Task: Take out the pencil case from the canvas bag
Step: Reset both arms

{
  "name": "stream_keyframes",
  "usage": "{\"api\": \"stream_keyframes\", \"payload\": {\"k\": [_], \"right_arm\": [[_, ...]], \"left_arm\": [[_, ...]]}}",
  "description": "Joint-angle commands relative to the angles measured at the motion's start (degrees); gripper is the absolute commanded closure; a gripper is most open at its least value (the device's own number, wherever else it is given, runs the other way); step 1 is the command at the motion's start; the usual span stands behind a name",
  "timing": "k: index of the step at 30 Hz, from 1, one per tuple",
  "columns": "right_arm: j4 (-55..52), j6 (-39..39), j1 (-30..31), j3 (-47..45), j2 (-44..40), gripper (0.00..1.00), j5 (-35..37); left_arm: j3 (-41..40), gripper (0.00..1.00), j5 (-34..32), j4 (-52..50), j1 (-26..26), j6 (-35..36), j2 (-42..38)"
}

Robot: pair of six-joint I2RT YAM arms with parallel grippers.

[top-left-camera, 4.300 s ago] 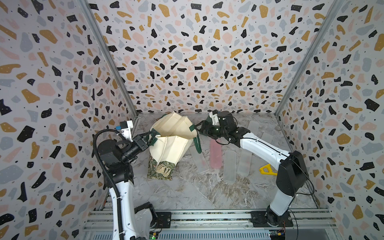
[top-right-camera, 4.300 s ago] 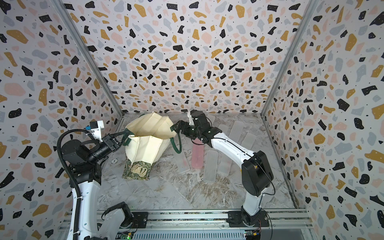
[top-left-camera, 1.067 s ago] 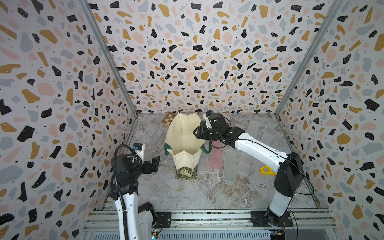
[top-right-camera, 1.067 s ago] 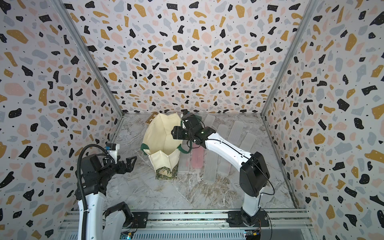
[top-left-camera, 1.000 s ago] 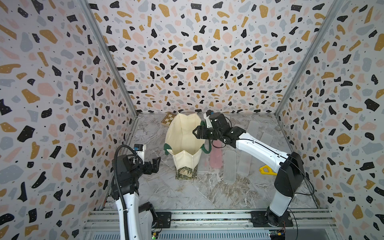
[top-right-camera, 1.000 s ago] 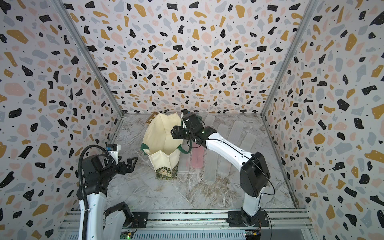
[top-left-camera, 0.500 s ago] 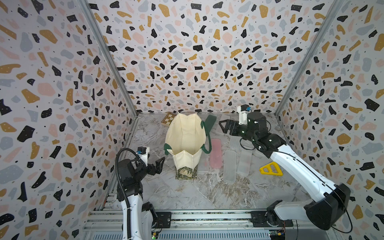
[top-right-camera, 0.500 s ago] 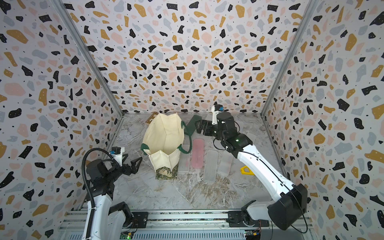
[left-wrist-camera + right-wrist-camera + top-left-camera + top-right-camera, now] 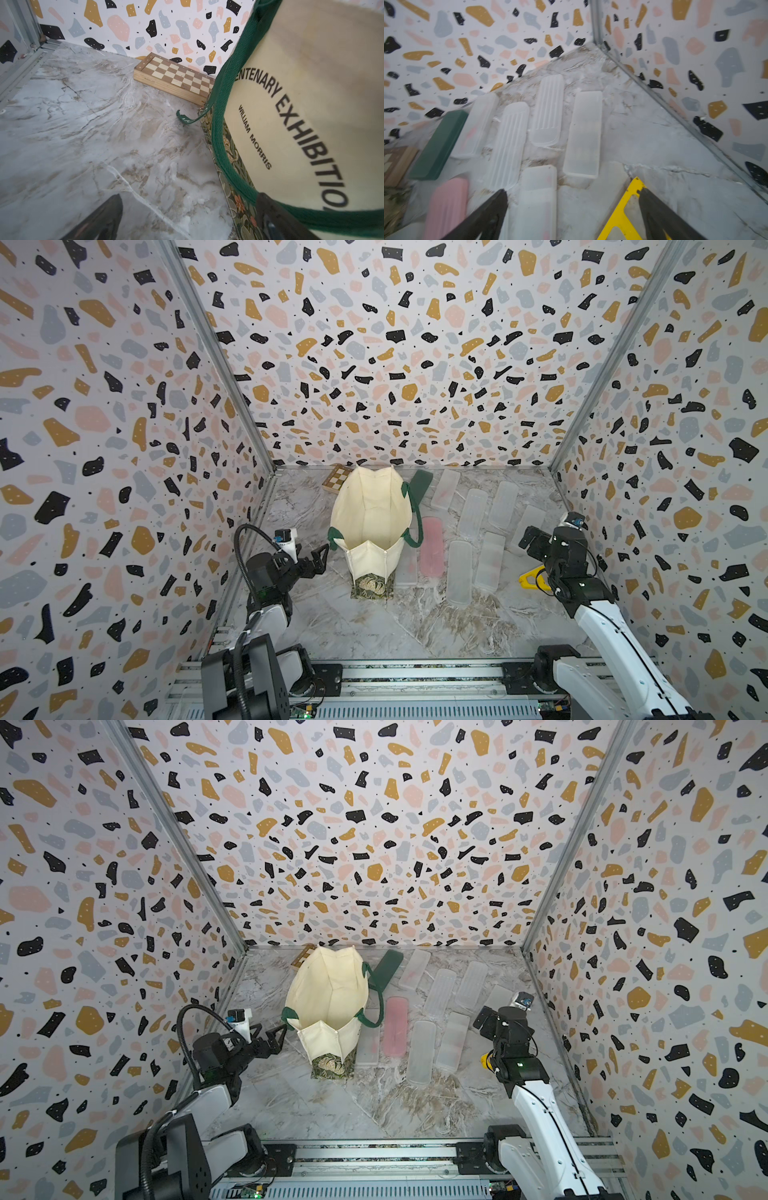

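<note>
Canvas bag (image 9: 370,510) stood upright on table (image 9: 374,626), mouth open (green handles (image 9: 333,536) drooped over sides). Dark green pencil case (image 9: 420,485) laid flat just beside far rim. Left gripper (image 9: 318,560), right gripper (image 9: 530,541) both spread wide; nothing gripped by either.

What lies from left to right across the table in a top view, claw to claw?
Left claw, cream canvas bag with dark green handles, pink oblong plastic case, right claw.
</note>
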Motion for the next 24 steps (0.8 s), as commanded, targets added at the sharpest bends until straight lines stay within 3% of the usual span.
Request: {"api": "stream_keyframes", "payload": {"k": [1, 5, 11, 19, 24], "right_arm": [[7.4, 0.0, -3.3, -3.6, 1.1, 0.01, 2.9], [15.4, -0.4, -4.4, -8.0, 5.6, 0.01, 3.8], [26.1, -3.9, -4.4, -11.2, 13.2, 0.01, 6.5], [38.0, -5.0, -4.3, -15.6, 18.0, 0.01, 8.1], [52.0, -3.7, -3.9, -21.9, 18.6, 0.01, 8.3]], "left_arm": [[-0.7, 0.01, -6.3, 10.6, -2.5, 0.0, 0.8], [-1.1, 0.01, -10.1, 11.7, -5.5, 0.8, 1.1], [-4.9, 0.01, -22.9, 20.4, -15.3, 6.4, 3.6], [-3.2, 0.01, -26.6, 29.8, -15.8, 4.4, 16.6], [-1.9, 0.01, -28.4, 25.0, -15.8, 4.1, 14.8]]}}
